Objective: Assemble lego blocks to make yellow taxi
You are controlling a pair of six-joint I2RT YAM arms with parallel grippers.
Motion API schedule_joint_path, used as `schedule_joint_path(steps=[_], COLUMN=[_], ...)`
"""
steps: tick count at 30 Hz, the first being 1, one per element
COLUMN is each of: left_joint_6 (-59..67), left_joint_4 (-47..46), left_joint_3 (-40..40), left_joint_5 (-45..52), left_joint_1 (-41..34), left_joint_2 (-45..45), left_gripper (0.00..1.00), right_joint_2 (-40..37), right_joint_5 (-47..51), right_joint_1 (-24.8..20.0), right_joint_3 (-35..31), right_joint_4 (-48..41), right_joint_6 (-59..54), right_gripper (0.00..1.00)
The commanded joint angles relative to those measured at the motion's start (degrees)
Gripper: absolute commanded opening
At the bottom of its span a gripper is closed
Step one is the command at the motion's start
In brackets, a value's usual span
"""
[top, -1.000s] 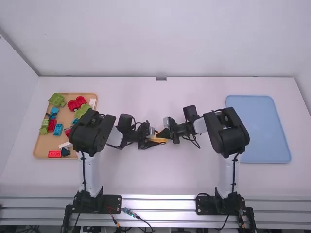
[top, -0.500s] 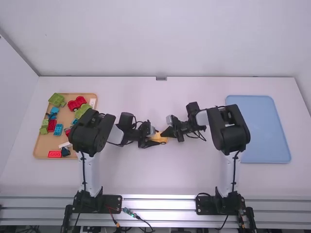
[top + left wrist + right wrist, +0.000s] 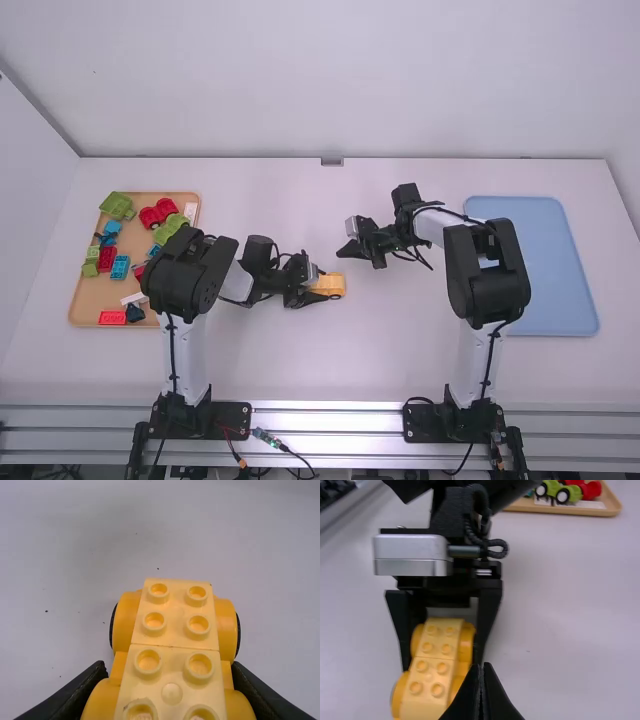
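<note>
In the high view my left gripper (image 3: 312,287) is at mid-table, shut on the yellow car (image 3: 332,285), while my right gripper (image 3: 343,252) is beyond and to the right of it, apart from the car. The left wrist view has the yellow car (image 3: 175,650), studs up, between my left gripper's fingers (image 3: 170,692); they press its sides between the wheels. In the right wrist view my right gripper (image 3: 481,680) is shut with nothing in it, and the studded yellow car (image 3: 432,667) is held by the other gripper.
At the far left a wooden tray (image 3: 88,300) holds several red, green, blue and white blocks. A blue tray (image 3: 540,265) lies on the right side of the table, partly behind the right arm.
My right gripper has pulled back from the car, away from the camera and slightly right, uncovering the car's right end. The left arm and the car have kept still.
</note>
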Motion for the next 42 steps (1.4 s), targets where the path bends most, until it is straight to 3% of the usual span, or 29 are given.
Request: schedule_joint_path(steps=[1,8,14,16,18,20,21,25,28,30,31,34,37,42], left_joint_6=[0.64,0.71,0.73,1.58,4.07,4.95,4.99,4.82,4.99,4.97,5.08,4.99,5.45,13.06], left_joint_4=[-1.68,-5.68,-9.25,-9.97,-11.06,-11.69,-12.20,-13.90,-15.50,-16.41,-16.94,-19.47,-23.10,-37.73], left_joint_3=[-1.84,0.35,2.29,2.58,2.73,2.84,2.97,3.48,4.09,4.61,4.90,6.16,6.73,7.93], left_joint_5=[-5.75,-6.84,-6.91,-6.88,-6.75,-6.93,-7.02,-8.46,-8.39,-8.44,-8.46,-10.60,-13.00,-17.07], left_joint_1=[-0.22,-0.26,-0.22,-0.22,-0.26,-0.26,-0.26,-0.26,-0.20,-0.22,-0.22,-0.20,-0.20,-0.20], left_joint_2=[1.48,1.48,1.48,1.48,1.48,1.48,1.48,1.48,1.48,1.48,1.48,1.05,-0.53,-7.35], left_gripper=[0.34,0.34,0.37,0.39,0.46,0.50,0.55,0.76,0.84,0.99,0.99,0.99,0.99,0.99], right_joint_2=[-3.43,-9.66,-15.08,-16.39,-17.29,-17.31,-17.33,-17.33,-17.33,-17.33,-17.33,-17.33,-17.33,-17.33], right_joint_5=[7.72,20.72,28.94,32.00,36.22,38.40,40.54,42.16,42.21,42.16,42.16,42.18,42.21,42.45], right_joint_1=[0.15,1.01,0.96,0.96,1.05,1.05,0.94,0.94,0.96,1.07,1.03,1.09,1.09,1.03], right_joint_3=[-0.79,-7.48,-12.11,-12.96,-13.38,-13.38,-13.38,-13.38,-13.38,-13.38,-13.38,-13.38,-13.38,-13.38], right_joint_4=[3.50,14.82,16.24,16.28,15.98,15.78,15.63,15.41,15.69,15.65,15.72,15.80,16.06,17.03], right_joint_6=[10.32,26.56,34.40,37.97,41.38,42.97,44.04,44.09,44.13,44.09,44.11,44.06,44.13,45.09], right_gripper=[0.00,0.00,0.01,0.14,0.17,0.27,0.37,0.58,0.73,0.84,0.89,0.99,0.99,0.99])
